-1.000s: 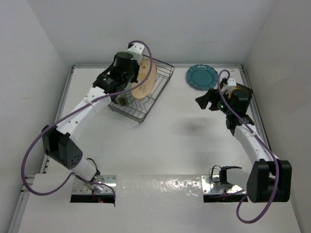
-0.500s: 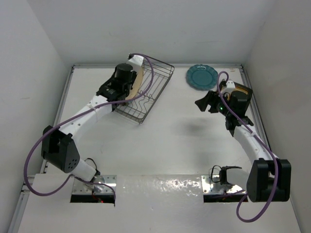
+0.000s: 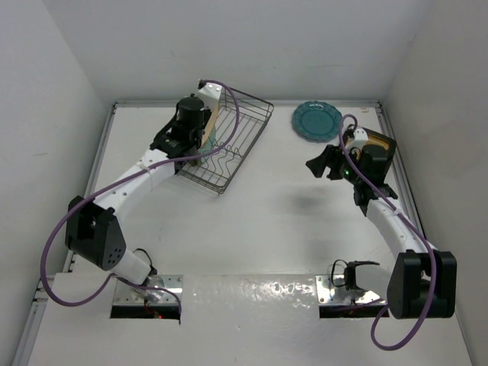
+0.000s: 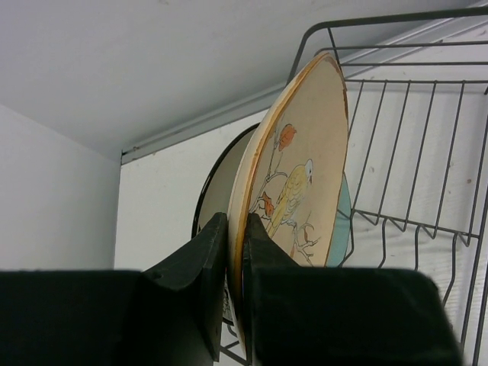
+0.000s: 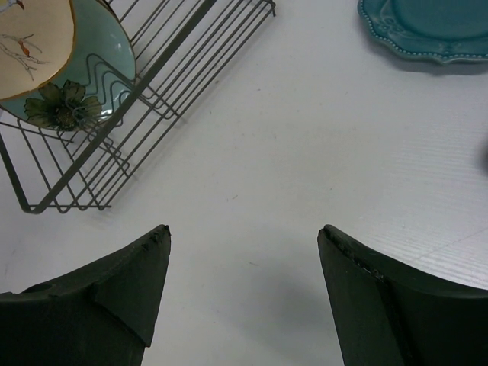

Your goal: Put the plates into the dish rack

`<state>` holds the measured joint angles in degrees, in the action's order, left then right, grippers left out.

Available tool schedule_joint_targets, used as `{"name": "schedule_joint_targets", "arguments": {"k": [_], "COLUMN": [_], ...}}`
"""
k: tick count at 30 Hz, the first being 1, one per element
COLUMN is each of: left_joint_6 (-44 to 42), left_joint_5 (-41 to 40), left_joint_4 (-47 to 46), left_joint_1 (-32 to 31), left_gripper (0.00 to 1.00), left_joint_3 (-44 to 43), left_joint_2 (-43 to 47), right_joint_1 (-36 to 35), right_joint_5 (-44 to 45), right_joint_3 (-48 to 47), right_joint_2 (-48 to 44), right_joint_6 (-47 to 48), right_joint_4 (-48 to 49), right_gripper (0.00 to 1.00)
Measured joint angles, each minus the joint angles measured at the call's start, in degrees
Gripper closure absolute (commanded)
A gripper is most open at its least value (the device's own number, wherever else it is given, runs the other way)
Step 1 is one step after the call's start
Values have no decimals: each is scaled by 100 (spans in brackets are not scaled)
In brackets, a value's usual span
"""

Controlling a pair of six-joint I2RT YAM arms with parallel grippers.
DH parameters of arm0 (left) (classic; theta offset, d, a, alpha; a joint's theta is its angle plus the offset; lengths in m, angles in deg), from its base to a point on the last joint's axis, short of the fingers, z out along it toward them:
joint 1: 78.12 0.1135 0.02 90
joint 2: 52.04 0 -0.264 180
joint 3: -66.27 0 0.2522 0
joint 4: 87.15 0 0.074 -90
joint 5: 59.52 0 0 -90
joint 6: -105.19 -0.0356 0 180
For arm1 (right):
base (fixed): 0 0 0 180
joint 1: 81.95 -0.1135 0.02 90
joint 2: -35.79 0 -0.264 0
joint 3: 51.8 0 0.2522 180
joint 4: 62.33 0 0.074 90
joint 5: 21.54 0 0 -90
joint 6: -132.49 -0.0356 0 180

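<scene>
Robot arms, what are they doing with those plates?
They are loading plates into the dish rack. The left pincer is shut on the rim of the cream bird plate, holding it on edge in the rack next to an aqua plate. The right pincer hangs open over the table, holding nothing. A teal plate lies flat outside the rack.

Four plates (image 3: pixel 316 120), one wire dish rack (image 3: pixel 245 143), two robot arms (image 3: pixel 133 179).

No writing, label, brand, number or sign can be read in any view; the only markings are a painted bird with flowers on the cream plate (image 4: pixel 297 191) and a painted flower on the aqua plate, and they are pictures, not lettering.
</scene>
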<state>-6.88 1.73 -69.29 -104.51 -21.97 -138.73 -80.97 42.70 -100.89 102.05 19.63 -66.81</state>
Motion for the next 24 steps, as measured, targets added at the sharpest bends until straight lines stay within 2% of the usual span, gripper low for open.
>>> {"name": "schedule_joint_targets", "arguments": {"k": [11, 24], "left_joint_6": [2, 146], "left_joint_5": [131, 693], "left_joint_4": [-273, -551], "left_joint_1": [245, 337], "left_gripper": [100, 100], "left_joint_3": [391, 603], "left_joint_2": [-79, -339], "right_joint_1": [0, 0], "right_joint_5": [-7, -90], "right_joint_3": [9, 42], "right_joint_2": [0, 4], "right_joint_6": [142, 280], "right_joint_4": [-96, -221], "right_gripper": [23, 22]}}
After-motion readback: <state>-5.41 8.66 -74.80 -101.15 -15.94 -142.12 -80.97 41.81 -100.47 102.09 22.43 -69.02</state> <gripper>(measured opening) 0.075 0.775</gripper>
